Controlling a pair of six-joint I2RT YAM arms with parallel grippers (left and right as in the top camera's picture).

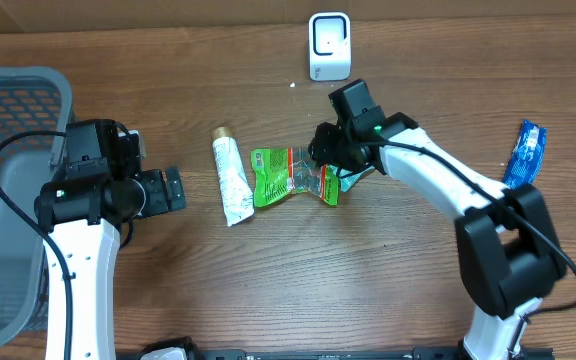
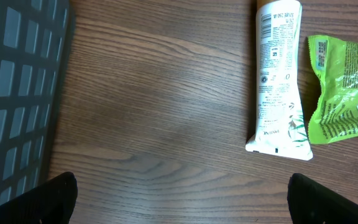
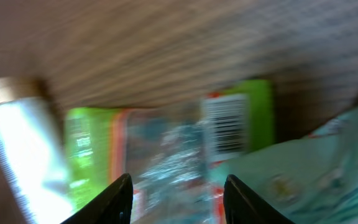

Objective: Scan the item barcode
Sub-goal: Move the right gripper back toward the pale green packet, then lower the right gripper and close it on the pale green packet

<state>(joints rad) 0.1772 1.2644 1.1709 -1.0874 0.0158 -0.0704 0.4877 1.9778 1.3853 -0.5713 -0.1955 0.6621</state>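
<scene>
A green snack packet [image 1: 280, 176] with a clear middle lies at the table's centre. In the right wrist view, which is blurred, the packet [image 3: 166, 143] shows a barcode [image 3: 225, 124]. My right gripper [image 1: 326, 166] sits at the packet's right end. Its fingers [image 3: 120, 199] are over the packet, and the gripper [image 3: 178, 199] is part shut. The white scanner [image 1: 329, 45] stands at the far edge. My left gripper [image 1: 173, 188] hangs open left of a white tube [image 1: 231, 180], with only bare wood between its fingers [image 2: 61, 193].
A mint-green pouch [image 3: 309, 168] lies just right of the snack packet, partly over it. A blue packet [image 1: 524, 152] lies at the far right. A grey mesh basket [image 1: 8, 210] fills the left side, and its wall [image 2: 11, 93] is close to my left gripper [image 2: 182, 199].
</scene>
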